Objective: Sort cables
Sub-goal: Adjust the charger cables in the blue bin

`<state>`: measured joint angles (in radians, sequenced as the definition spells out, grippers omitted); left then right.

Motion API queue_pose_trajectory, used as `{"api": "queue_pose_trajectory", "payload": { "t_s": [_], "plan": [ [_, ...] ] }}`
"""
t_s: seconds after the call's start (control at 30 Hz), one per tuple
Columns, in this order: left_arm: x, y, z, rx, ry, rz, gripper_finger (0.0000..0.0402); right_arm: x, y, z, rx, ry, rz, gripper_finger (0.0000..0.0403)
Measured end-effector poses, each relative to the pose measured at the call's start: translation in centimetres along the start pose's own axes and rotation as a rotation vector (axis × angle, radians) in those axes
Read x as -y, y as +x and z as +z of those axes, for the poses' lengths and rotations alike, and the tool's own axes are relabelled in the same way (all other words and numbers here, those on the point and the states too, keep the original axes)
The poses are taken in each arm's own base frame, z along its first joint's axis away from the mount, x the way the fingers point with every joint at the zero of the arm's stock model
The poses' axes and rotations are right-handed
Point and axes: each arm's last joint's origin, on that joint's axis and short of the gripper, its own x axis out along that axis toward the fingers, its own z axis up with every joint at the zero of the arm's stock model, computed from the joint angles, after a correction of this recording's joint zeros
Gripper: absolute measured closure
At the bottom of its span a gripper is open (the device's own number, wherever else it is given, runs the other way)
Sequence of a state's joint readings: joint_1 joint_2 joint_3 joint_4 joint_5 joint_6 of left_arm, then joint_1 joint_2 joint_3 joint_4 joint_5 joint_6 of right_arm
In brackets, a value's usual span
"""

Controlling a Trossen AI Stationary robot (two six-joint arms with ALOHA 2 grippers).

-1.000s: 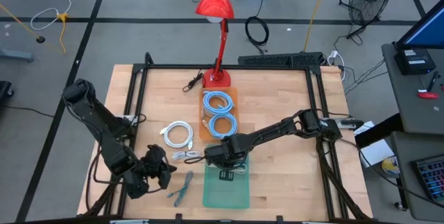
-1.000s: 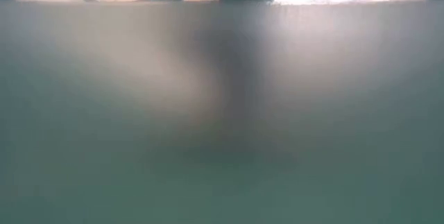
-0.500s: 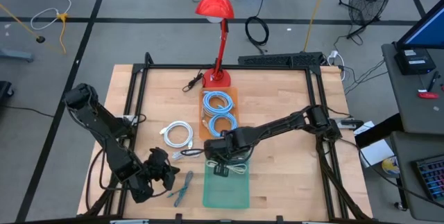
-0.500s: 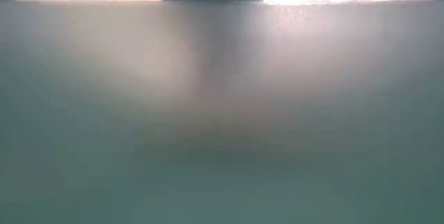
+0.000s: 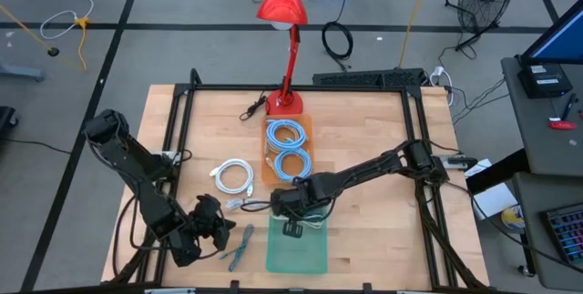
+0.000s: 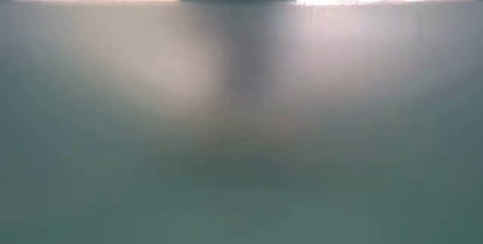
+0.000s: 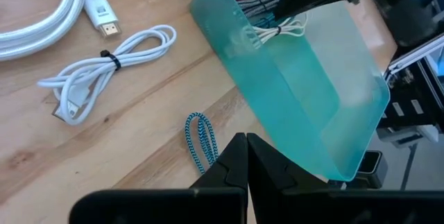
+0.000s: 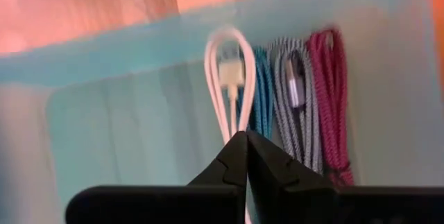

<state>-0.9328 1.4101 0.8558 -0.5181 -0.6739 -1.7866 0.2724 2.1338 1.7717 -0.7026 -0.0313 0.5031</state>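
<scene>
Since the earlier frame, the right gripper (image 5: 293, 228) is sitting a little farther along the teal bin (image 5: 310, 259), still above its far end, while the left gripper (image 5: 221, 236) is holding the same spot by the blue-and-white braided cable (image 5: 240, 244).

In the high view, 2 light-blue coils (image 5: 288, 147) are lying in the orange tray (image 5: 306, 126), and a white coil (image 5: 233, 176) is resting on the table (image 5: 364, 130).

The low view is showing only haze.

In the left wrist view, the left fingers are pressed together, empty, over the braided cable (image 7: 200, 135); a white bundle (image 7: 104, 68) is lying nearby, looking light and limp, probably best pinched at its tie.

In the right wrist view, the right fingers are clamping a thin white cable (image 8: 230, 71) inside the bin (image 8: 104, 134), beside teal, grey and magenta bundles.
</scene>
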Motion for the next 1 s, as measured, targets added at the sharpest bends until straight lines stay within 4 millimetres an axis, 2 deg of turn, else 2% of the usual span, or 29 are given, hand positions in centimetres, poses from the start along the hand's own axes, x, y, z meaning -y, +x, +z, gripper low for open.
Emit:
{"api": "queue_pose_trajectory", "payload": {
  "t_s": [0.53, 0.77, 1.0],
  "plan": [
    [0.0, 0.0, 0.0, -0.002, 0.002, 0.0, 0.0401, -0.4, 1.8, -2.2, -0.05, 0.021, 0.015, 0.0403],
    [0.0, 0.0, 0.0, -0.003, 0.005, 0.0, 0.0401, -0.7, 1.9, -1.9, -0.034, 0.052, 0.079, 0.0403],
    [0.0, 0.0, 0.0, -0.004, 0.012, 0.002, 0.0401, -1.3, 1.1, -1.5, 0.021, 0.051, 0.115, 0.0403]
  ]
}}
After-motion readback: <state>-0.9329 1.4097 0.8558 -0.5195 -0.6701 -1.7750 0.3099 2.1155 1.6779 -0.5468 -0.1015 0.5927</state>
